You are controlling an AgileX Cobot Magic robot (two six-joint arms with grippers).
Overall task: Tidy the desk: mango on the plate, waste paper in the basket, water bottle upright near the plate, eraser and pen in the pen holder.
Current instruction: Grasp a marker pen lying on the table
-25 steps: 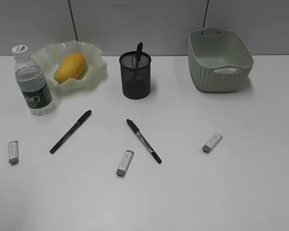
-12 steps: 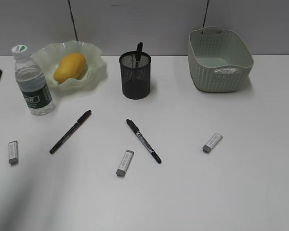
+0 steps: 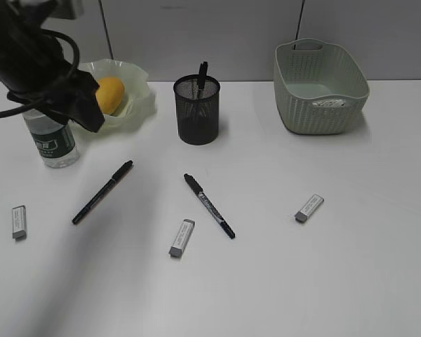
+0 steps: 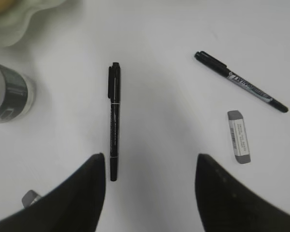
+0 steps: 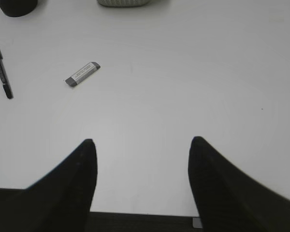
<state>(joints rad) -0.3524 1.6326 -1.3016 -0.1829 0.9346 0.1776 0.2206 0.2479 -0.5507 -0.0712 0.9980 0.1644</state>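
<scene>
The mango [image 3: 112, 93] lies on the ruffled green plate [image 3: 139, 100]. Beside the plate the water bottle [image 3: 55, 146] stands upright, half hidden by my left arm [image 3: 45, 67]. Waste paper [image 3: 329, 103] rests inside the basket [image 3: 319, 84]. One pen stands in the pen holder [image 3: 196, 112]. Two pens [image 3: 103, 192] [image 3: 209, 206] and three erasers [image 3: 18, 222] [image 3: 182, 237] [image 3: 309, 208] lie on the desk. My left gripper [image 4: 150, 157] hovers open and empty above the left pen [image 4: 113, 121]. My right gripper [image 5: 142, 141] is open and empty over bare desk, away from an eraser [image 5: 82, 74].
The desk's front edge [image 5: 145, 215] runs just below my right gripper. A grey wall panel [image 3: 231, 35] closes the back of the desk. Bare white tabletop [image 3: 337, 281] stretches across the near right.
My left arm has swung in from the left edge and now hangs over the bottle and plate. No object on the desk has moved.
</scene>
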